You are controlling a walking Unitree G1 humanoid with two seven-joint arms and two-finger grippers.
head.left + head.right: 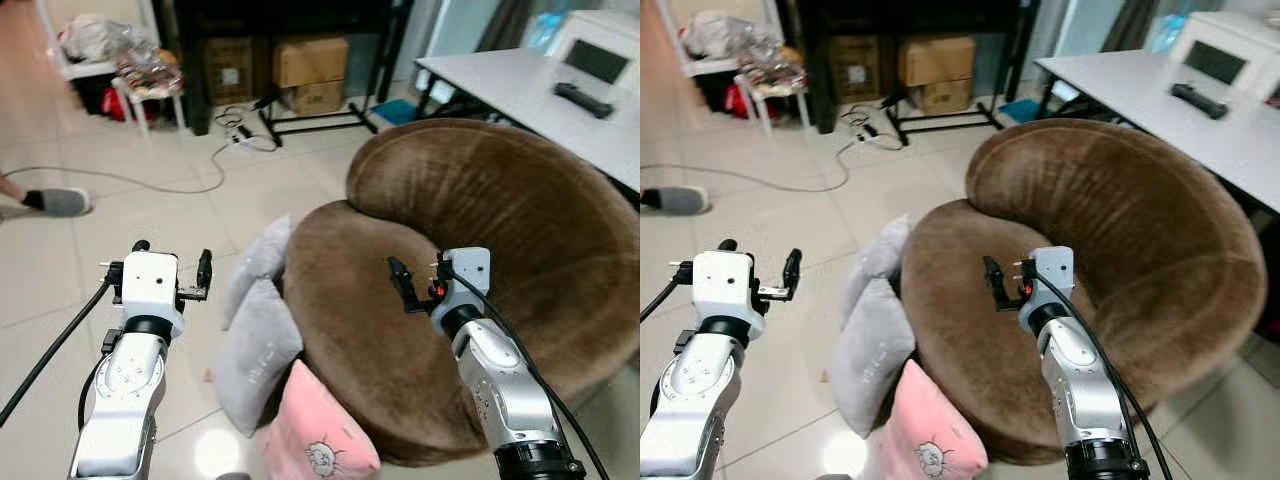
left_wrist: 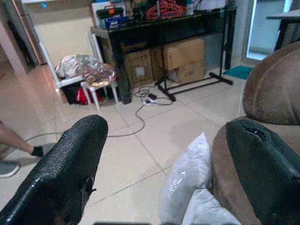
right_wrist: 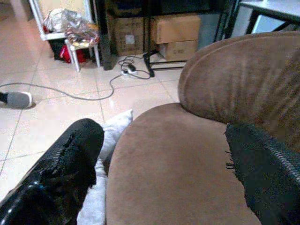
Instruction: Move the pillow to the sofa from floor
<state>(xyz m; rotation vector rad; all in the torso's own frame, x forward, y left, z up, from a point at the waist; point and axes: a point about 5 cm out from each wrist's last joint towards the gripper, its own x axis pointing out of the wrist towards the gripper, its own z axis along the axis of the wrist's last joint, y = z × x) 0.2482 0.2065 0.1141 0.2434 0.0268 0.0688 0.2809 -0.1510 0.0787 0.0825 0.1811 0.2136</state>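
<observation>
Both my left pincer and right pincer hang released, mid-frame. The grey pillow, lower centre against the sofa, looks light and squashy. I'd pinch its upper corner.

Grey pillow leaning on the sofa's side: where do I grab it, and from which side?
Probably take the grey pillow by its upper free corner, coming from the open floor side with the left gripper, whose fingers are open. It stands on edge against the brown sofa, with the pink pillow against its lower end, so the top and floor-facing side are free.
</observation>
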